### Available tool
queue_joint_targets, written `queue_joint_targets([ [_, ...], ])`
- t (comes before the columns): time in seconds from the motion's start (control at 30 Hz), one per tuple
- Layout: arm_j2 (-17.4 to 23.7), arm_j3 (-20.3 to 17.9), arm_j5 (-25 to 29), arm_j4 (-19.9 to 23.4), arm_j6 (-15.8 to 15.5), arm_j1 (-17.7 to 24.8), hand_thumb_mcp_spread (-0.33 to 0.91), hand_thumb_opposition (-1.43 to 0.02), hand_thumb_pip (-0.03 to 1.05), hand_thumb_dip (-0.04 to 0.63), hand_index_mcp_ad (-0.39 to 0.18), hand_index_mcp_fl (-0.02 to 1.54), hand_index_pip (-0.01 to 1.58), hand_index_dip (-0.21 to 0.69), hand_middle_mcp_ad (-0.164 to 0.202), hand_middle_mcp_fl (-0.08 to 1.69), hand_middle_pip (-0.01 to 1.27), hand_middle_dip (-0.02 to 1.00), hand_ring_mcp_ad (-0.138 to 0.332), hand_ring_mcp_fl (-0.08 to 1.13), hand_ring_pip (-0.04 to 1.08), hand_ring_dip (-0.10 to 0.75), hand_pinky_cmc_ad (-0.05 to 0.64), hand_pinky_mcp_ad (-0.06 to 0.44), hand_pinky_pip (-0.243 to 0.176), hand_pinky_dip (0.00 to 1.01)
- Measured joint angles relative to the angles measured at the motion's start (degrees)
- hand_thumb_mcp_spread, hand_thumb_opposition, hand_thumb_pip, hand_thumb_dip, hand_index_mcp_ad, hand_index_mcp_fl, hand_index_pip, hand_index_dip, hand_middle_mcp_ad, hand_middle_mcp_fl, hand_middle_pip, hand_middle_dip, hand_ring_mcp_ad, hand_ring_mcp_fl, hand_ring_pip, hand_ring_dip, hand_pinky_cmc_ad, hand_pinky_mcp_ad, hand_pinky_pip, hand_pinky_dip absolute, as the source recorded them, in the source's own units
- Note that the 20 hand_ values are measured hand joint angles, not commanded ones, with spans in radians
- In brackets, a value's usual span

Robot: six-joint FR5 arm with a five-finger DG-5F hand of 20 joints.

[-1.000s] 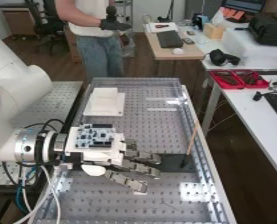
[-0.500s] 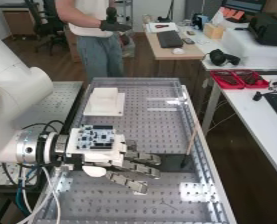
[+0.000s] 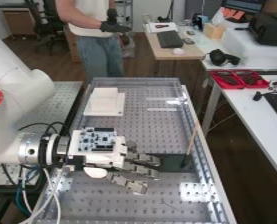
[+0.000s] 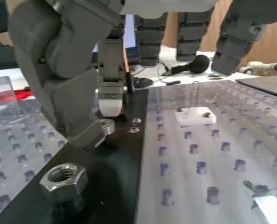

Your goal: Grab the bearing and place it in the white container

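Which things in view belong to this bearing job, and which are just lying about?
For the job:
- hand
- small metal ring, probably the bearing
- white boxy piece, probably the container

Lying about, it seems:
- hex nut
- stick
- white block with wire
- red trays

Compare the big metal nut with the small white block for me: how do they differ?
The nut is grey, six-sided metal; the white block is flat and four-cornered. The nut has a threaded hole, while the block has a thin wire loop rising from it. The nut sits on the black strip, the block on the clear holed sheet. Neither is gripped.
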Motion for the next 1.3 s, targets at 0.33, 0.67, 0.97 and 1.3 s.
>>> queue_joint_targets([
  [0.33, -0.5, 0.7, 0.2, -0.5, 0.0, -0.1, 0.43, -0.89, 0.62, 0.283, -0.143, 0.02, 1.46, 0.202, 0.051, 0.01, 0.14, 0.16, 0.162, 0.0, 0.09, 0.061, 0.424, 0.309, -0.106, 0.18],
  [0.67, -1.1, 1.8, 0.0, -1.8, -0.6, -0.1, 0.43, -0.89, 0.61, 0.286, -0.143, 0.02, 1.46, 0.202, 0.051, 0.01, 0.14, 0.16, 0.162, 0.0, 0.09, 0.061, 0.421, 0.309, -0.106, 0.18],
  [0.97, -1.5, 2.1, -0.2, -2.1, -1.0, -0.1, 0.43, -0.89, 0.62, 0.29, -0.143, 0.02, 1.46, 0.202, 0.051, 0.01, 0.14, 0.16, 0.162, 0.0, 0.09, 0.061, 0.421, 0.309, -0.106, 0.18],
  [1.3, -1.5, 1.9, -0.4, -1.7, -0.6, -0.1, 0.44, -0.89, 0.61, 0.293, -0.143, 0.05, 1.46, 0.199, 0.051, 0.01, 0.14, 0.16, 0.162, 0.0, 0.09, 0.061, 0.421, 0.309, -0.106, 0.18],
])
